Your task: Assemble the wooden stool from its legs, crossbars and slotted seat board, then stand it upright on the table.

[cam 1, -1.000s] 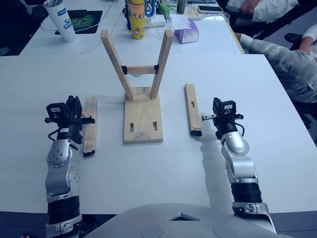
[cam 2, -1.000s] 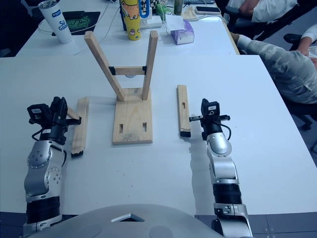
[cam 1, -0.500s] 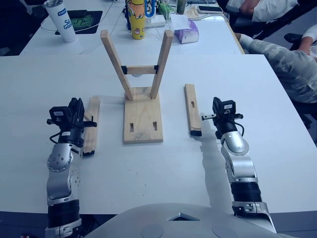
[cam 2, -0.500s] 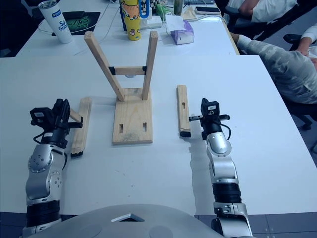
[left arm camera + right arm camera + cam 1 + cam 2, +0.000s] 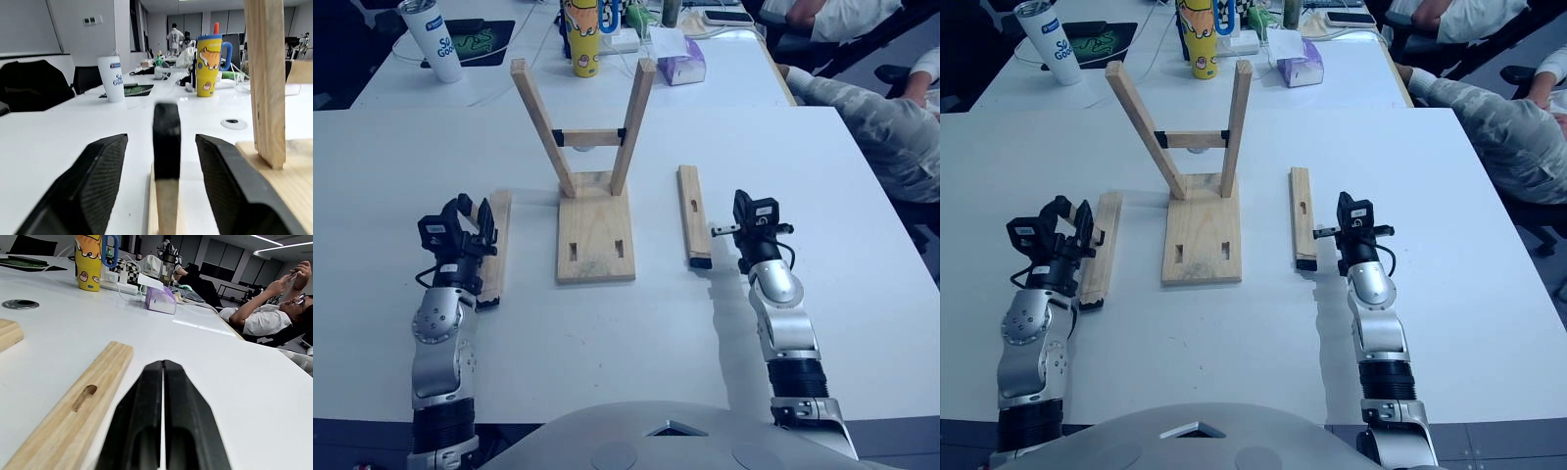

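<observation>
The left gripper (image 5: 475,213) was parked low over the table (image 5: 636,333) with its fingers (image 5: 98,186) spread wide. In its wrist view, a black-capped bit of wood (image 5: 166,142) was seen sitting right in the gap between them, and no contact with either finger could be made out. Just beside that gripper, on the side toward the other arm, the left leg (image 5: 495,245) was laid flat, running away from the robot.

The right gripper (image 5: 742,204) was rested further over, fingers pressed tight together with nothing between them. Just beside it, toward the left arm, the right leg (image 5: 693,227) was laid flat too, with a slot cut in its top face and a dark cap on the near end.

Between the two grippers, and a bit ahead of them, the seat board (image 5: 595,235) was laid flat. Two upright legs (image 5: 631,127) were already stuck in its far end, splayed apart and joined by a crossbar (image 5: 592,138). The two slots nearer the grippers were left unfilled.

Far ahead of the left gripper, a white tumbler (image 5: 433,39) with a blue-printed label could be made out. A yellow cup (image 5: 584,39) with a cartoon cat and a blue handle was stood further along, and a purple tissue pack (image 5: 683,69) beyond that. As for writing, the tumbler's print was the only lettering spotted.
</observation>
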Available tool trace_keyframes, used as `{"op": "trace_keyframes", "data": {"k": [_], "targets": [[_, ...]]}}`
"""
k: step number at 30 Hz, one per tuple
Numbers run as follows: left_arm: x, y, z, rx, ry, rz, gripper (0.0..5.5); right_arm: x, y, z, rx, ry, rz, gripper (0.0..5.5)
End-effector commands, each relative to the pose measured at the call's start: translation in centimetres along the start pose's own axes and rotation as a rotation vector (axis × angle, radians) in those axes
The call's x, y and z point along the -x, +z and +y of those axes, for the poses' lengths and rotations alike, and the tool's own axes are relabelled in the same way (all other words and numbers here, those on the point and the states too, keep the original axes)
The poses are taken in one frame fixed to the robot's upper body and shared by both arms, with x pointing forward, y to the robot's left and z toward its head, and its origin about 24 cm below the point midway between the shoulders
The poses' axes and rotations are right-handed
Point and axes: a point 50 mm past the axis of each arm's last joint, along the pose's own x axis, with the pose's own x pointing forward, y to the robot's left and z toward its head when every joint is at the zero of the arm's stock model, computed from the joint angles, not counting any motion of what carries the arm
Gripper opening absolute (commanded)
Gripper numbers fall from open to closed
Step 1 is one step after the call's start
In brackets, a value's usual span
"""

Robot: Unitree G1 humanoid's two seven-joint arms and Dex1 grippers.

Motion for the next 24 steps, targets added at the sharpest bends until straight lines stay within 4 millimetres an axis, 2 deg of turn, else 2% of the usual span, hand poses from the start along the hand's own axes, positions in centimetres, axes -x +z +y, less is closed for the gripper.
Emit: {"op": "trace_keyframes", "data": {"k": [1,3,13,15,17,19,20,22,24], "targets": [[-1.1,2.7,-0.3,-0.025,-0.014,-0.113,2.65,-0.2,0.3,-0.1,0.006,-0.005,0.003,0.00],[-1.8,4.4,-0.3,-0.019,-0.021,-0.172,2.65,-0.3,0.3,-0.1,0.003,-0.004,0.007,0.00],[-4.5,13.6,0.0,0.031,-0.036,-0.436,1.16,-0.6,0.2,-0.3,0.001,-0.004,0.011,0.00],[-4.6,14.8,0.0,0.037,-0.039,-0.456,0.88,-0.6,0.1,-0.3,0.000,-0.005,0.011,0.00],[-4.8,14.8,0.1,0.047,-0.037,-0.423,0.54,-0.6,0.1,-0.3,-0.001,-0.006,0.012,0.00],[-5.1,12.5,0.1,0.036,-0.039,-0.276,0.25,-0.6,0.0,-0.3,-0.002,-0.009,0.013,0.00],[-5.3,10.1,0.1,0.053,-0.032,-0.153,0.02,-0.5,0.0,-0.3,-0.004,-0.009,0.014,0.00],[-4.8,4.8,0.3,0.098,-0.009,0.098,0.00,-0.6,0.0,-0.2,-0.007,-0.009,0.012,0.00],[-3.9,0.7,0.3,0.126,-0.010,0.272,0.00,-0.7,0.1,-0.2,-0.013,-0.013,0.009,0.00]]}}
